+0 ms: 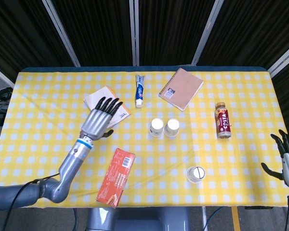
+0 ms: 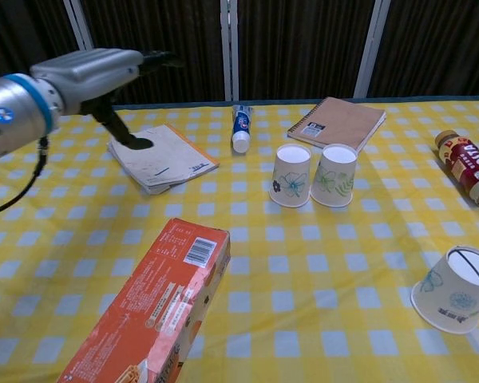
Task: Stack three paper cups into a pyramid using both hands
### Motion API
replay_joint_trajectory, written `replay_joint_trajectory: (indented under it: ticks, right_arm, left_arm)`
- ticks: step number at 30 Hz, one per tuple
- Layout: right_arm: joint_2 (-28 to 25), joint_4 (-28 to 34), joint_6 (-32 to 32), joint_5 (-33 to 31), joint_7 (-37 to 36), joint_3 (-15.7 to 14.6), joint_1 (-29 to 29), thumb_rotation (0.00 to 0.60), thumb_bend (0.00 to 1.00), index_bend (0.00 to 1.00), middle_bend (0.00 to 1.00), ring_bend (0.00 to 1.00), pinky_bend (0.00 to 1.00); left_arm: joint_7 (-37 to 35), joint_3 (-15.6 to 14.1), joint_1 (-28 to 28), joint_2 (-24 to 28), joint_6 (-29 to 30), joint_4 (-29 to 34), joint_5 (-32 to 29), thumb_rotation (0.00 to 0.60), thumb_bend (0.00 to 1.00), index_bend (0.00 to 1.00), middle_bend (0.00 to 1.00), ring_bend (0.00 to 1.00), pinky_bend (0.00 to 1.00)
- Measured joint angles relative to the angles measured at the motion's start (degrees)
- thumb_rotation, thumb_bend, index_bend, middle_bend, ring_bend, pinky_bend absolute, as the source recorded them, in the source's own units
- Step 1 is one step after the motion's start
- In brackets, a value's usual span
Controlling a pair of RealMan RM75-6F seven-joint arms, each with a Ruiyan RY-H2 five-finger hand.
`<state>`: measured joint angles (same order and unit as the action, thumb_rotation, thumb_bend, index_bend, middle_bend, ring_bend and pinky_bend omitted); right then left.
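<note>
Two paper cups stand upside down side by side at the table's middle: the left cup [image 1: 156,127] [image 2: 290,175] and the right cup [image 1: 172,127] [image 2: 334,175]. A third cup [image 1: 195,174] [image 2: 454,289] stands upside down near the front right. My left hand [image 1: 100,117] [image 2: 96,72] hovers open, fingers spread, above the white booklet, well left of the cups and holding nothing. My right hand [image 1: 287,160] shows only in the head view, open, at the right edge off the table's front corner.
An orange box [image 1: 116,176] [image 2: 152,307] lies near the front edge. A white booklet [image 1: 106,105] [image 2: 161,158], a toothpaste tube [image 1: 140,90] [image 2: 240,128] and a spiral notebook [image 1: 181,88] [image 2: 339,123] lie at the back. A bottle [image 1: 223,120] [image 2: 465,167] lies on the right.
</note>
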<state>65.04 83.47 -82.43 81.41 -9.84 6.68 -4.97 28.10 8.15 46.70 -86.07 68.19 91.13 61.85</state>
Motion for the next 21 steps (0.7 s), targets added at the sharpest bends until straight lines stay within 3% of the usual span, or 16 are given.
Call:
replay_joint_trajectory:
  ticks: [5,12,17,21]
  right_arm:
    - [-0.7,2.3,-0.6,1.2,1.4,-0.6,0.2,0.6,0.09,0.15,0.0,0.0,0.03]
    - [-1.4,5.6,-1.9,5.1,3.6,-2.1,0.4,0.6,0.07,0.14,0.0,0.0,0.02]
    - [-3.9,10.9,0.1,8.2,5.1,-4.7,-0.2,0.6,0.06,0.14,0.0,0.0,0.01]
    - [-7.1,17.2,4.4,10.3,6.2,-6.8,-1.5,0.6,0.06,0.16,0.0,0.0,0.01]
  left_arm:
    - [-0.6,-6.9,-10.9,7.5,11.9,6.7,5.7,0.6,0.24,0.0,0.0,0.0,0.0]
    - [-3.9,-16.7,-22.2,14.5,20.8,9.6,14.2,0.6,0.24,0.0,0.0,0.0,0.0]
    - [-9.4,-19.6,-28.4,15.7,26.2,7.1,19.4,0.6,0.24,0.0,0.0,0.0,0.0]
    - [-10.7,-20.1,-30.3,16.1,28.3,5.4,21.8,0.6,0.24,0.0,0.0,0.0,0.0]
